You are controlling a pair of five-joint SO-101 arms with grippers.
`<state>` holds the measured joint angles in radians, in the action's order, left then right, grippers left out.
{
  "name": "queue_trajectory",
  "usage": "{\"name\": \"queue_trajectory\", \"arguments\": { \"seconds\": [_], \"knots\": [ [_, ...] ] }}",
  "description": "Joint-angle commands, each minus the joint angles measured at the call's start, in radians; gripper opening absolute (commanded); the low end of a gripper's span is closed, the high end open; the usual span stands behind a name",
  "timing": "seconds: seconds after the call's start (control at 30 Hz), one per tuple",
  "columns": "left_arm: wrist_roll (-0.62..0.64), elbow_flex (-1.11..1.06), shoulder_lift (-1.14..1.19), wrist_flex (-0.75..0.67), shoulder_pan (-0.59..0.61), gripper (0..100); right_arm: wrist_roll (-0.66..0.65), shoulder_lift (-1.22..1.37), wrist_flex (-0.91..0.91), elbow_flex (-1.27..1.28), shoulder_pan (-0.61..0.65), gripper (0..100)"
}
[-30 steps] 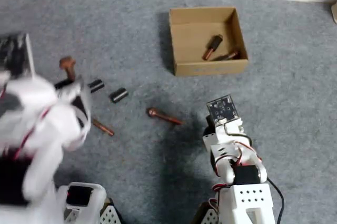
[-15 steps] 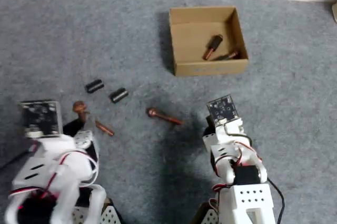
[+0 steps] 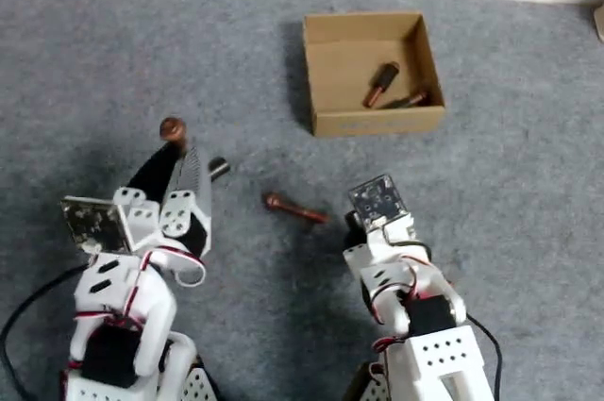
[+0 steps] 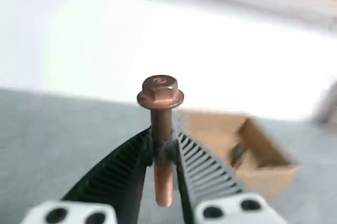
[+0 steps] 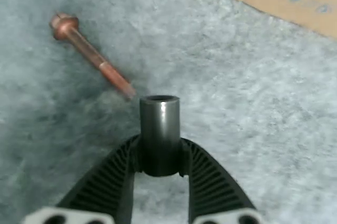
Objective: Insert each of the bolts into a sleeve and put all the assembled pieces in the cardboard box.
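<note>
With bolt (image 4: 160, 96) pinched by its shank in left gripper (image 4: 163, 135), raised, and sleeve (image 5: 159, 124) clasped in right gripper (image 5: 159, 149) over carpet (image 3: 236, 52): line tip with bore, then slide in gently

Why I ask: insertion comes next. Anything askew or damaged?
Nothing stands out: the left gripper grips a bolt straight by its shank, the right gripper holds a sleeve, and a spare bolt lies flat nearby.

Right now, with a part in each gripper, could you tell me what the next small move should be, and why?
Probably swing the left gripper toward the right gripper: its fingers clamp a copper bolt, the right one holds a black sleeve with its bore open, and the parts are apart.
</note>
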<state>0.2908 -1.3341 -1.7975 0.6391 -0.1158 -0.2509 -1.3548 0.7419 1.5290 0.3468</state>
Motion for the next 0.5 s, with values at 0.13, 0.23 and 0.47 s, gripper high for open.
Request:
{"name": "queue_trajectory", "arguments": {
  "seconds": [0.13,0.23,0.47],
  "knots": [
    [0.181,-0.019,0.005,-0.227,-0.108,1,0.040,-0.015,0.005,-0.035,0.180,0.5],
    [0.279,-0.022,0.005,-0.221,-0.142,1,0.040,-0.015,0.004,-0.065,0.239,0.5],
    [0.344,-0.025,0.007,-0.219,-0.236,1,0.084,-0.015,-0.002,-0.248,0.338,0.5]
  ]
}}
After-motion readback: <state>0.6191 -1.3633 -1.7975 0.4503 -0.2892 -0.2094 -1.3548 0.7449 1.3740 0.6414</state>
